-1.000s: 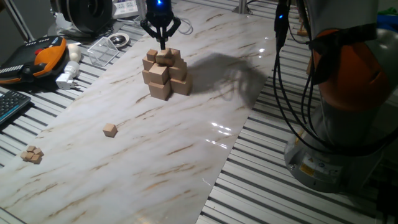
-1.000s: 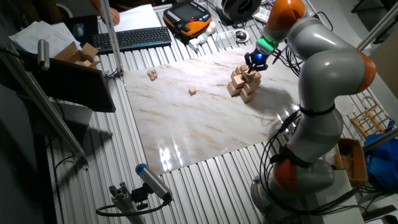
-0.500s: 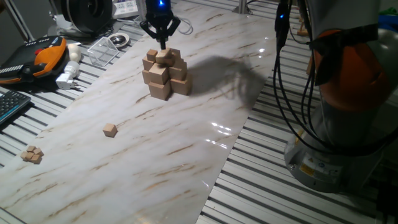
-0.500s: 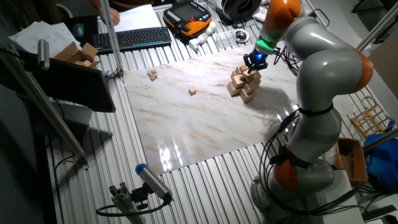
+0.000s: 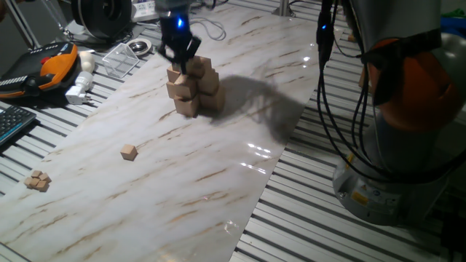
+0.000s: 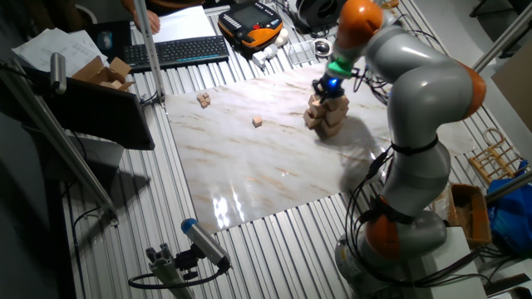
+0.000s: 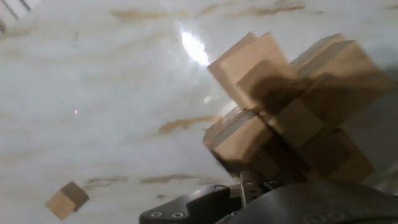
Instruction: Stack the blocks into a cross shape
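Cross shape (image 7: 298, 118) at right on marble table (image 7: 93, 93), lone block (image 7: 66, 200) lower left

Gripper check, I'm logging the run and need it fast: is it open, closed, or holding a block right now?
Gripper: closed; it is blurred beside the top of the cross shape, and no block shows between its fingers.

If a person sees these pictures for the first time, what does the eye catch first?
First, the cross shape, a chunky stack of tan wooden cubes on the far part of the marble table, with the hand close against its upper left side. Next, one single block lying alone nearer the camera.
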